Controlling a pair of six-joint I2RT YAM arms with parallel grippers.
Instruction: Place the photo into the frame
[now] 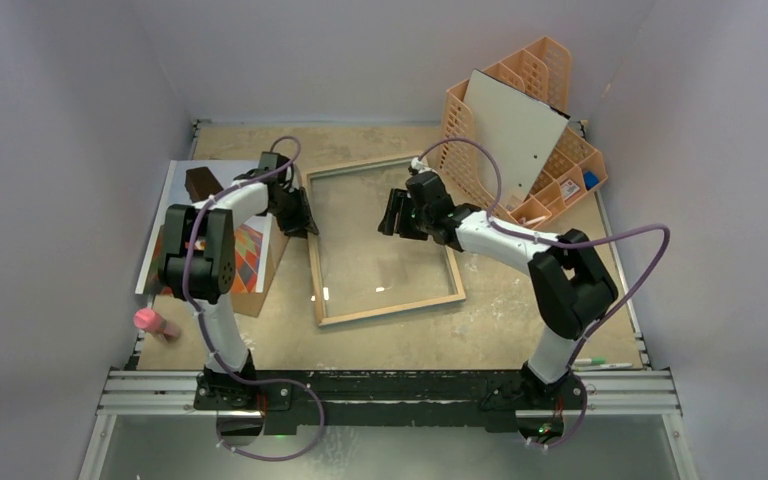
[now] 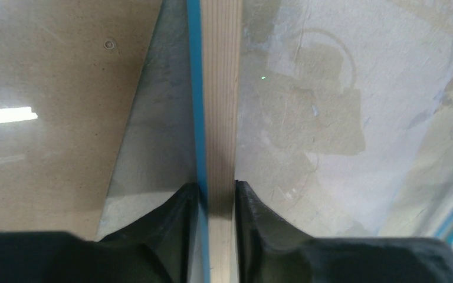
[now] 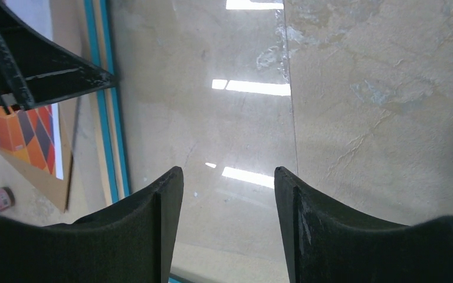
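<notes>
Plainly, a worn tan surface is seen from above, with pale grey walls around it. At its middle the frame is laid flat with its light wood back rim upward (a thin blue edge is shown along the rail in the left wrist view). The surface can be seen through its glass pane.

The photo is laid at the left, just beside the frame's left rail and outside it. Its orange and red balloon is partly hidden under the left arm. A brown hardboard backing is seen beneath it, jutting out at its right and near edges.

At the far right an orange lattice organiser is stood, and a grey-white board is leaned against it.

The left claw is closed on the frame's left rail, toward its far end, with one finger pressed to each side of the wood. The right claw is held with its jaws apart over the pane, toward the frame's far right part, and nothing is gripped between them. The pane is not touched.

A small pink object is laid at the near left edge of the surface, well apart from the frame.
</notes>
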